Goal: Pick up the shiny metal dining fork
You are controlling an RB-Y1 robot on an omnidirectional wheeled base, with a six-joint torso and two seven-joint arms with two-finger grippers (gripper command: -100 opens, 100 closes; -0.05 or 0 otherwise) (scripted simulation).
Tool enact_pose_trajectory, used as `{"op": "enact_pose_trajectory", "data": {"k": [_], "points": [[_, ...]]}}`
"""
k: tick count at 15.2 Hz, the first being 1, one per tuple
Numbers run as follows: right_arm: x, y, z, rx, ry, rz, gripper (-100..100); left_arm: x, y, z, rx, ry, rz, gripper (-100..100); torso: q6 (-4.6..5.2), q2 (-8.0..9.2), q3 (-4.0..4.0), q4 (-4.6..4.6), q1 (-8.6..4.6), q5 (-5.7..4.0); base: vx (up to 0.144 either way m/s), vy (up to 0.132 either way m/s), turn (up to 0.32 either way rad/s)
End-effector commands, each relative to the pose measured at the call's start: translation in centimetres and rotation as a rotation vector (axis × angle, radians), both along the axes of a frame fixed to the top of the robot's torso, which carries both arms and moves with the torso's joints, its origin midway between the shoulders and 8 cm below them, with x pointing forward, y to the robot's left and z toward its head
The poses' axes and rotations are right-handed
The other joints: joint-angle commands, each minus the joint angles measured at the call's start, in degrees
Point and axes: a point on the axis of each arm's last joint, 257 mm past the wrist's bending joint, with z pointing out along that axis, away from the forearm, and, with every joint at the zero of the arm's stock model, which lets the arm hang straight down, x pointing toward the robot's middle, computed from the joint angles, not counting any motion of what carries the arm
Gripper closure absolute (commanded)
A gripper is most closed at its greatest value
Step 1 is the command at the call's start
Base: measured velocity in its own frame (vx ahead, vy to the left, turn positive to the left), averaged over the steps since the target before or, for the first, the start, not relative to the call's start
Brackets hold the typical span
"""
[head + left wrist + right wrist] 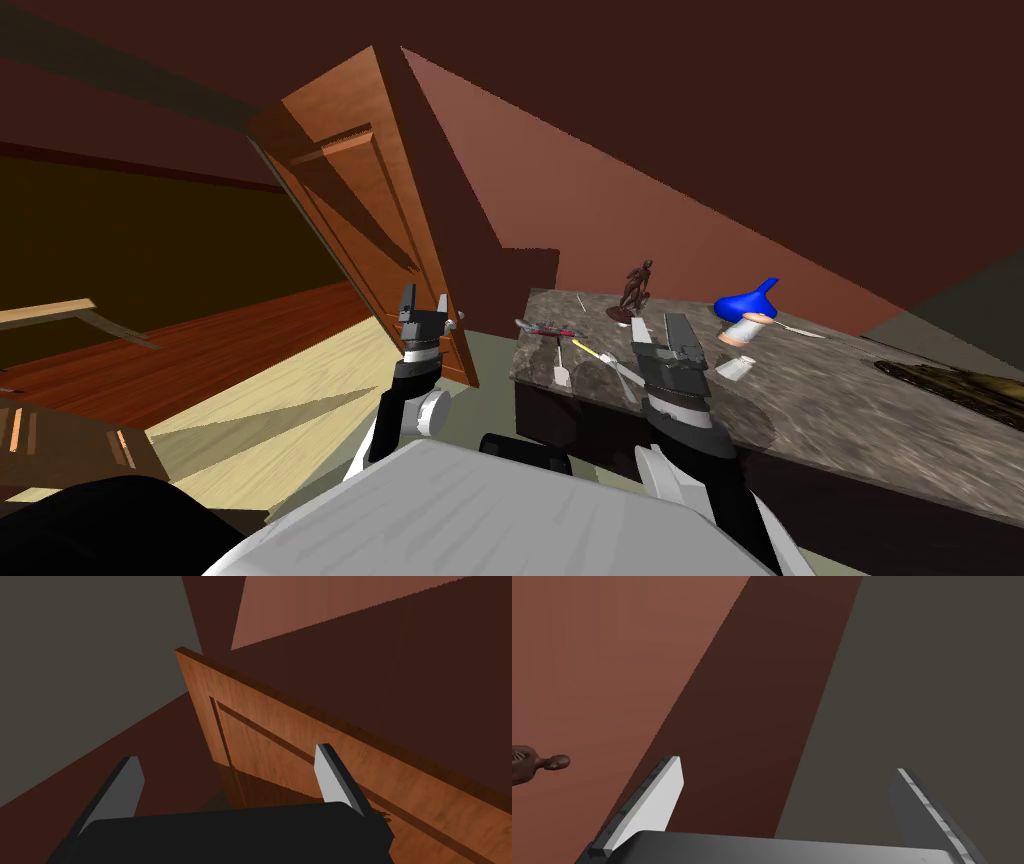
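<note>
head view shows a dark counter (850, 420) at my right side, its top mottled like stone. the fork (528, 325), as i take it, is the slim grey, metallic-looking piece that lies flat near the counter's left end, with a red part just beside it. its prongs are too small to tell. it lies well apart from the right gripper (660, 328), to the left of it and not between the fingers. between the fork and that gripper lie a white spatula (562, 374) with a flat blade and a pale utensil with a yellow end (600, 355).

the right gripper hovers over the near part of the counter. its two blade-like fingers (657, 801) stand wide apart with nothing between them. further back stand a dark brown figurine (637, 288) of a person, a glossy blue vessel (748, 298) with a curved neck and a small white cup (735, 368).

the left gripper (425, 300) is raised beside the counter, in front of a panelled wooden door (300, 766). its fingers (330, 776) are also apart and empty.
</note>
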Motion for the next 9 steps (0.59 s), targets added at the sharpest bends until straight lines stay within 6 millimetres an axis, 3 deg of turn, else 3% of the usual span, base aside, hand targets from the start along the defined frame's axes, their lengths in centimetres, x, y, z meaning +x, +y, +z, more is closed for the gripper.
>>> {"op": "enact_pose_trajectory", "data": {"k": [1, 5, 9], "points": [[1.2, 0.1, -1.0, 0.002, 0.045, 0.038, -100, 0.0, 0.0, 0.0, 0.000, 0.000, 0.000, 0, 0.00, 0.00, 0.00, 0.00, 0.00, 0.00, -0.043, 0.004, -0.026], [2.9, -0.2, -2.3, 0.029, 0.108, 0.077, -100, 0.0, 0.0, 0.0, 0.000, 0.000, 0.000, 0, 0.00, 0.27, 0.15, 0.06, -0.04, -0.01, -0.071, -0.002, -0.015], [5.2, -0.7, -4.3, 0.079, 0.193, 0.120, -100, 0.0, 0.0, 0.0, 0.000, 0.000, 0.000, 0, 0.00, 0.13, 0.07, 0.03, -0.06, -0.01, -0.028, -0.008, -0.007]]}}
